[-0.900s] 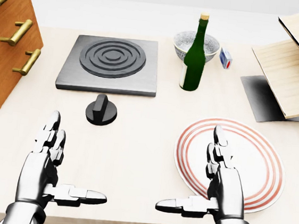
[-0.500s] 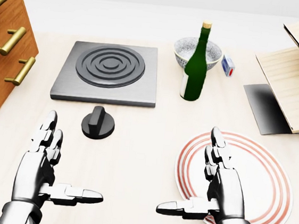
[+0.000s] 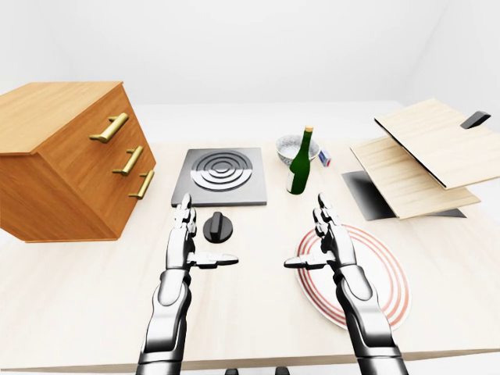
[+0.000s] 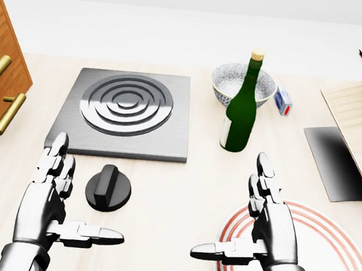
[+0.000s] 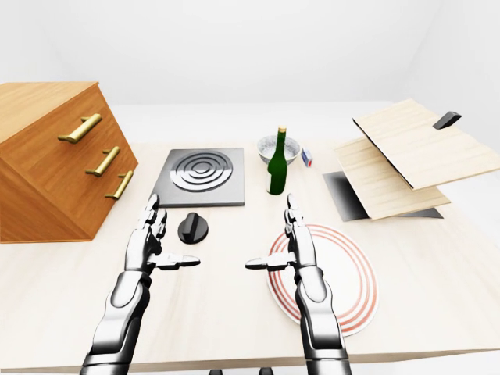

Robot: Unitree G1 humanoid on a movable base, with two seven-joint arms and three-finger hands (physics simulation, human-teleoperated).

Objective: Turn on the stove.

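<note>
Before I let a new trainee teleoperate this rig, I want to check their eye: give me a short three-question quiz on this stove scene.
1. True or false: the left hand is closed round the black knob.
2. In the head view, what stands right of the stove plate, partly hiding the bowl?
A. a mug
B. a green bottle
C. a kettle
3. Fill in: the right hand hovers over the left rim of the red-ringed ____.

Key
1. False: its fingers are spread, left of the knob.
2. B, the green bottle.
3. plate.
</note>
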